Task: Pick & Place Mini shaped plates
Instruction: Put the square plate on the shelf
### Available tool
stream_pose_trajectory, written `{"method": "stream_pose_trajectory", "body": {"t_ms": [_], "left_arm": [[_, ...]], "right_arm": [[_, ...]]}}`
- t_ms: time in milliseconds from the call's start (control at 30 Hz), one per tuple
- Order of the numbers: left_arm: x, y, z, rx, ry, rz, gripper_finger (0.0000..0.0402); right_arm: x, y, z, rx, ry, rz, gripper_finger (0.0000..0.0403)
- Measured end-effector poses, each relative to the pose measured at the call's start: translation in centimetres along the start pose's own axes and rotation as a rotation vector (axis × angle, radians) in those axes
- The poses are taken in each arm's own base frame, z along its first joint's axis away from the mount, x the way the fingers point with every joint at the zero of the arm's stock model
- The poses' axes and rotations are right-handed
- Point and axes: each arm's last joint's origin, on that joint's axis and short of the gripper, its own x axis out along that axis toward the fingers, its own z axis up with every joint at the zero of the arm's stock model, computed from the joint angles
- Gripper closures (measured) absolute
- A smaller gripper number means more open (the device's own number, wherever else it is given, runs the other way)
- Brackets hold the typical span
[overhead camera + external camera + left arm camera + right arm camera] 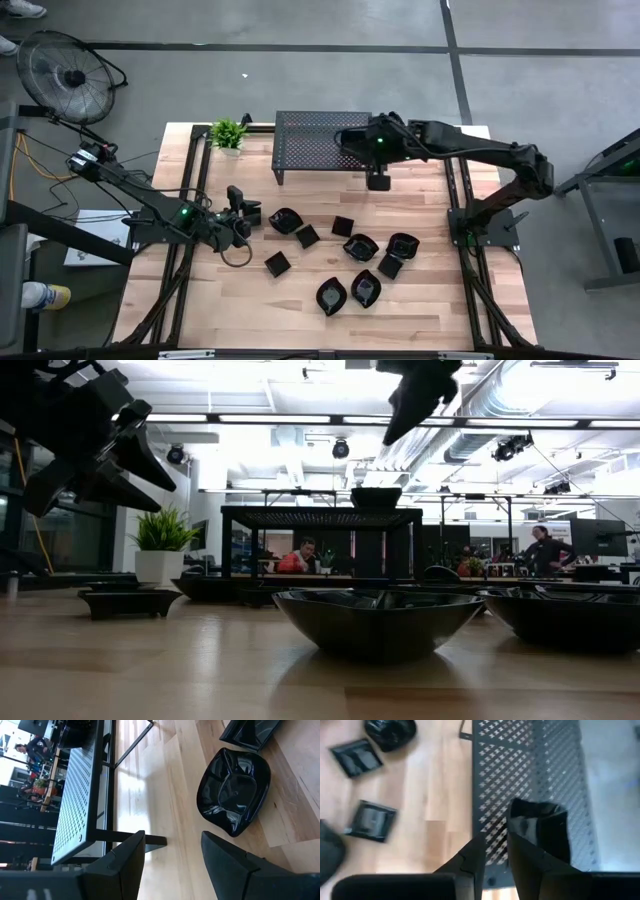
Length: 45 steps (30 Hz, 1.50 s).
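Note:
Several mini shaped plates lie flat on the wooden table, among them a roundish one [285,220] [235,790], square ones [307,236] [277,263] and leaf-shaped ones [331,296] [366,288]. One more plate [376,497] [540,822] rests on top of the black perforated stand [310,140], near its near edge. My right gripper [495,845] [405,415] hangs above that plate, clear of it, its fingers narrowly open and empty. My left gripper [243,210] [172,855] is partly open and empty, just left of the roundish plate and pointing toward it.
A small potted plant [228,132] [160,545] stands at the table's far left corner, beside the stand. Bare wood lies along the table's near edge and left of the plates. People show in the room beyond the table [300,557].

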Motion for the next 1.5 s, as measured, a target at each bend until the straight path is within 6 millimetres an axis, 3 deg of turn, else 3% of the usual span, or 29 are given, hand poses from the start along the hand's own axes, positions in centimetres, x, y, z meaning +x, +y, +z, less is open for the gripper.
{"method": "stream_pose_trajectory", "body": {"t_ms": [200, 500, 967, 1200, 1500], "left_arm": [[0.0, 0.0, 0.0, -0.019, -0.002, -0.007, 0.0213], [0.0, 0.0, 0.0, -0.019, -0.003, -0.014, 0.0213], [-0.1, -0.1, -0.1, -0.033, -0.022, -0.057, 0.0213], [-0.2, -0.9, -2.5, -0.147, -0.183, -0.056, 0.0213], [-1.0, -0.8, -4.7, -0.263, -0.360, -0.075, 0.0213]], "right_arm": [[-0.3, 2.6, -2.0, 0.054, 0.004, 0.113, 0.0350], [0.4, 9.5, -5.7, 0.134, 0.028, 0.247, 0.0372], [0.4, 19.8, -7.4, 0.221, 0.016, 0.302, 0.0373], [1.1, 23.5, -8.3, 0.179, 0.080, 0.318, 0.0373], [1.4, 26.7, -10.0, -0.064, 0.160, 0.364, 0.0372]]}}
